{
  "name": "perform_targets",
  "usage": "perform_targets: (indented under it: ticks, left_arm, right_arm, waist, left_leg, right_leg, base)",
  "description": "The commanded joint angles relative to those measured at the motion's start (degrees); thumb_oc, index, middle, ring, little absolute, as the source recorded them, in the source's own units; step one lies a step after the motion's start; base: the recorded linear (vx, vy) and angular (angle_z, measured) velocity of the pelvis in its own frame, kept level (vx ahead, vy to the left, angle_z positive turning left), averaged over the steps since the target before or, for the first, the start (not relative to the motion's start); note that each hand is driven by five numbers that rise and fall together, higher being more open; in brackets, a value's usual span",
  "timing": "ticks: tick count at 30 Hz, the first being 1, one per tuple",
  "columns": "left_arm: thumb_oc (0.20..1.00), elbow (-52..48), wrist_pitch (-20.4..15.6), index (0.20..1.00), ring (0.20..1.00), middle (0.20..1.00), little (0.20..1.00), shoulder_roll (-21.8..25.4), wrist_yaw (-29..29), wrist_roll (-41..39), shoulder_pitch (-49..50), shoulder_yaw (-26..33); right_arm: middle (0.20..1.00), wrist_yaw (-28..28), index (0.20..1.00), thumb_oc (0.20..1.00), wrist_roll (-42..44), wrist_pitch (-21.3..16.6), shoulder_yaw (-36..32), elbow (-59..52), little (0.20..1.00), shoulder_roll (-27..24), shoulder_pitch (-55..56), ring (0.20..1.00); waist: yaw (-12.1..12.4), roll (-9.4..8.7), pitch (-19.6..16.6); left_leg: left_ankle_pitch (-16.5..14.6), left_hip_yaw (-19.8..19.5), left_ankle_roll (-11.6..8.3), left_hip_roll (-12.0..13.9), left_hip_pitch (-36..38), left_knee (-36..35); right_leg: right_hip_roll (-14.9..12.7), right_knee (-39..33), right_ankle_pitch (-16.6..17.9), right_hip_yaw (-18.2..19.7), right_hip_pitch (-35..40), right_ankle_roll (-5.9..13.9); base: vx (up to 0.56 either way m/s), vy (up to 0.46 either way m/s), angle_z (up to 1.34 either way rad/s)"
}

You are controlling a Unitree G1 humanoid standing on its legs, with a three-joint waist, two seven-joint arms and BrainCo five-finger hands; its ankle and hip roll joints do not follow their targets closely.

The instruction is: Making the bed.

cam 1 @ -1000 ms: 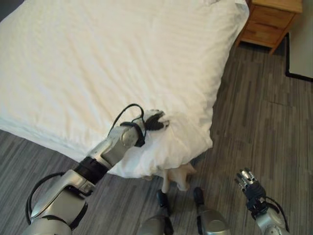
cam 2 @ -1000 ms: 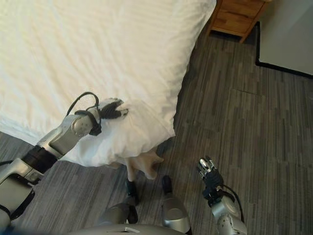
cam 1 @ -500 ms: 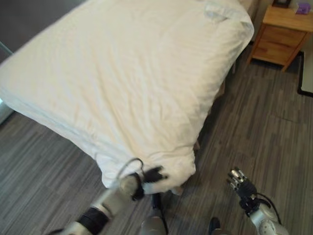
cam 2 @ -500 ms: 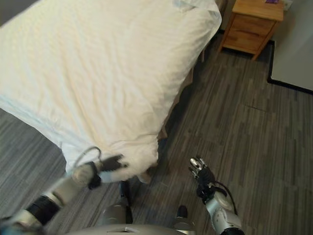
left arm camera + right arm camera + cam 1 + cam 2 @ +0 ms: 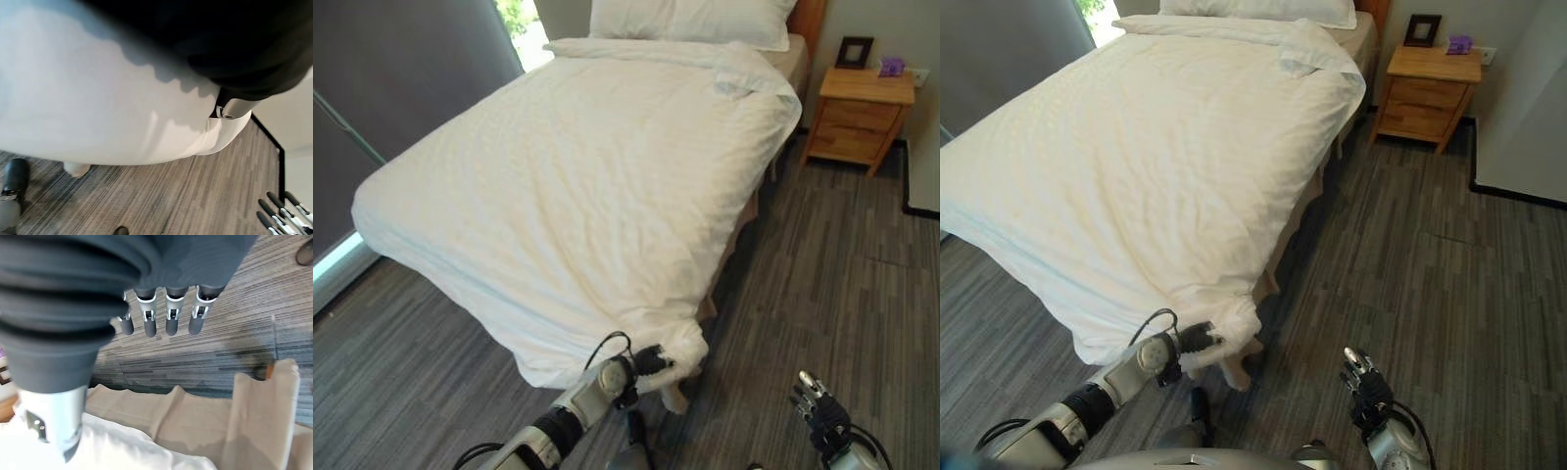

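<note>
The left hand point(image 5: 651, 360) is at the near foot corner of the white duvet point(image 5: 578, 186), its dark-tipped fingers curled into the bunched cloth there, so it looks clenched on the duvet corner point(image 5: 683, 343), though the fold hides part of the grip. From that hand the duvet runs away and ahead: its long axis goes from the held corner up the bed point(image 5: 1332, 157) toward the pillow point(image 5: 690, 20) at the far end, with most of the cover lying up and to the left of the hand. The corner droops over the mattress edge just beside the beige bed skirt point(image 5: 1232, 370). The right hand point(image 5: 1366, 390) hangs well apart, out over the grey floor point(image 5: 1449, 284), fingers straight and released, holding nothing. The left hand is plainly the nearer one, already touching the cloth. As I judge it, any straightening pull must go away from the pillow, along that long axis.
</note>
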Motion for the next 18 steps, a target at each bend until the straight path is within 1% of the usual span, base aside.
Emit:
perform_targets:
  ticks: [1, 3, 4, 5, 6, 11, 14, 15, 16, 17, 18]
  left_arm:
    - [0.200, 7.73, -2.00, 0.200, 0.200, 0.200, 0.200, -7.36, 2.16, 1.89, -4.58, -2.88]
    - [0.200, 8.00, -2.14, 0.200, 0.200, 0.200, 0.200, -7.54, 2.30, 1.92, -4.65, -2.89]
    - [0.200, 15.25, -1.10, 0.200, 0.200, 0.200, 0.200, -10.50, 5.48, 3.76, -6.16, -2.42]
    - [0.200, 15.46, -1.18, 0.200, 0.200, 0.200, 0.200, -10.65, 5.61, 3.81, -6.18, -2.39]
    - [0.200, 18.40, -0.90, 0.200, 0.200, 0.200, 0.200, -12.22, 7.25, 3.39, -6.70, -1.60]
    - [0.200, 21.28, -1.00, 0.200, 0.200, 0.200, 0.200, -13.60, 8.15, 3.75, -7.09, -1.36]
    - [0.200, 22.11, -1.29, 0.200, 0.200, 0.200, 0.200, -14.05, 7.41, 4.56, -5.52, -1.72]
    - [0.228, 22.06, -1.25, 0.228, 0.228, 0.228, 0.228, -14.08, 7.53, 4.26, -5.14, -1.64]
    - [1.000, 21.90, -1.20, 1.000, 1.000, 1.000, 1.000, -14.06, 7.95, 2.99, -4.93, -1.03]
    - [1.000, 21.88, -1.25, 1.000, 1.000, 1.000, 1.000, -14.17, 7.98, 0.58, -4.25, 0.04]
    - [1.000, 21.28, -1.31, 1.000, 1.000, 1.000, 1.000, -13.98, 7.90, 0.32, -4.20, 0.07]
  right_arm:
    - [1.000, 0.61, 1.000, 1.000, 1.37, -1.28, -0.97, -4.56, 1.000, 0.40, -1.67, 1.000]
    - [1.000, 0.59, 1.000, 1.000, 1.37, -1.28, -0.99, -4.59, 1.000, 0.36, -1.65, 1.000]
    - [1.000, 0.23, 1.000, 1.000, 1.99, -1.57, -0.03, -4.30, 1.000, 1.04, -1.53, 1.000]
    - [1.000, 0.21, 1.000, 1.000, 1.98, -1.59, -0.01, -4.32, 1.000, 1.00, -1.50, 1.000]
    - [1.000, -0.10, 1.000, 1.000, 2.60, -1.88, 0.93, -4.50, 1.000, 1.32, -1.73, 1.000]
    - [1.000, 0.06, 1.000, 1.000, 2.38, -1.36, 3.28, -3.49, 1.000, 1.49, -2.21, 1.000]
    - [1.000, 0.61, 1.000, 1.000, 1.85, -0.91, 4.90, -4.37, 1.000, 1.92, -1.70, 1.000]
    - [1.000, 0.77, 1.000, 1.000, 1.58, -0.86, 4.98, -4.50, 1.000, 1.79, -1.50, 1.000]
    - [1.000, 0.69, 1.000, 1.000, 1.25, -0.83, 5.10, -4.35, 1.000, 1.77, -1.37, 1.000]
    - [1.000, 0.45, 1.000, 1.000, 1.06, -0.91, 4.71, -4.25, 1.000, 1.74, -0.96, 1.000]
    - [1.000, 0.38, 1.000, 1.000, 1.04, -0.88, 4.39, -3.78, 1.000, 1.75, -0.86, 1.000]
  waist:
    - [-3.37, -4.29, 1.70]
    - [-3.34, -4.29, 1.58]
    - [-4.36, -4.10, 0.59]
    - [-4.35, -4.08, 0.56]
    - [-4.64, -4.05, 0.40]
    - [-4.65, -4.26, 0.05]
    - [-4.77, -4.69, -0.15]
    - [-4.81, -4.81, -0.20]
    - [-4.77, -4.86, -0.20]
    - [-4.83, -4.98, -0.21]
    - [-4.82, -4.95, -0.26]
  left_leg:
    - [-3.70, 0.25, 3.03, -4.19, 7.21, 6.40]
    - [-3.25, 0.33, 3.11, -4.32, 7.23, 5.92]
    - [-2.75, 0.07, 3.67, -5.11, 9.00, -1.51]
    - [-2.54, 0.13, 3.69, -5.18, 9.21, -1.94]
    - [-1.96, 0.30, 3.80, -5.46, 10.40, -5.00]
    - [-2.30, 1.11, 4.09, -5.51, 11.59, -6.58]
    - [-3.25, 1.96, 4.34, -5.79, 11.90, -6.61]
    - [-3.34, 2.14, 4.34, -5.79, 11.91, -6.61]
    - [-3.36, 2.14, 4.36, -5.83, 11.85, -6.61]
    - [-3.34, 2.04, 4.42, -5.91, 11.75, -6.61]
    - [-3.39, 2.07, 4.43, -5.96, 11.78, -6.61]
  right_leg:
    - [2.63, 1.77, 2.09, 4.67, -4.96, 0.91]
    - [2.55, 1.72, 2.28, 4.70, -5.15, 0.90]
    - [3.26, 1.71, 2.82, 4.69, -6.83, 1.72]
    - [3.24, 1.71, 2.81, 4.72, -6.82, 1.75]
    - [3.45, 1.57, 3.36, 5.28, -7.80, 1.98]
    - [3.70, 1.17, 3.80, 5.93, -8.20, 2.24]
    - [3.64, 1.17, 4.12, 6.52, -8.41, 2.65]
    - [3.59, 1.17, 4.23, 6.48, -8.42, 2.72]
    - [3.54, 1.17, 4.28, 6.42, -8.42, 2.77]
    - [3.48, 1.17, 4.34, 6.31, -8.49, 2.92]
    - [3.46, 1.17, 4.34, 6.28, -8.46, 2.98]
  base:
    - [0.00, 0.008, -0.09]
    - [0.02, 0.034, 0.09]
    - [0.04, 0.047, 0.16]
    - [0.04, 0.074, 0.08]
    - [0.01, 0.030, -0.03]
    - [0.02, 0.033, -0.06]
    - [0.02, 0.041, -0.12]
    - [0.01, 0.010, -0.11]
    - [0.01, 0.018, -0.12]
    - [0.01, 0.017, -0.11]
    - [0.01, 0.015, -0.10]
